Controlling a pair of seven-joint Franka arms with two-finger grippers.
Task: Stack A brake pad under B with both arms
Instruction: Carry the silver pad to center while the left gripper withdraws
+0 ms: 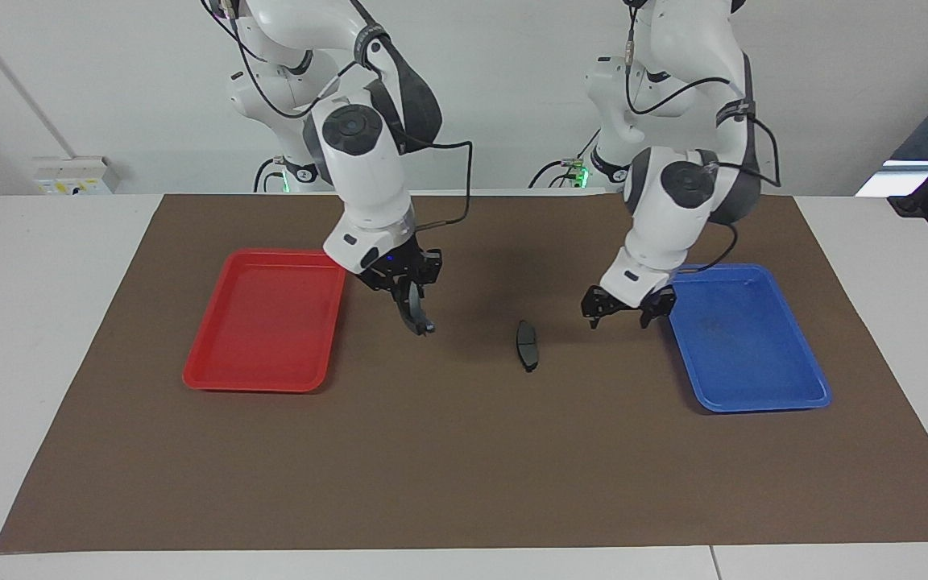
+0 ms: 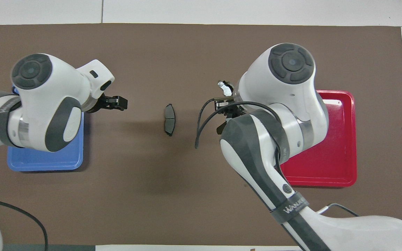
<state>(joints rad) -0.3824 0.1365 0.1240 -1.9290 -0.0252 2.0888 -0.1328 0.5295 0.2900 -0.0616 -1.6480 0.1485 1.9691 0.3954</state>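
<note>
The A brake pad [image 1: 527, 345] [image 2: 169, 119], short and dark grey with a thin line across it, lies flat on the brown mat mid-table, with nothing touching it. My left gripper [image 1: 619, 318] [image 2: 115, 103] hangs open and empty above the mat, between that pad and the blue tray. My right gripper [image 1: 412, 303] is shut on B [image 1: 416, 316], a dark curved pad that hangs down from its fingertips above the mat, between the red tray and the A brake pad. In the overhead view the right arm partly hides its gripper and B.
A red tray [image 1: 271, 385] [image 2: 326, 179] lies at the right arm's end of the mat and a blue tray [image 1: 762, 403] [image 2: 44, 164] at the left arm's end. Both show nothing inside. The brown mat [image 1: 464, 467] covers most of the table.
</note>
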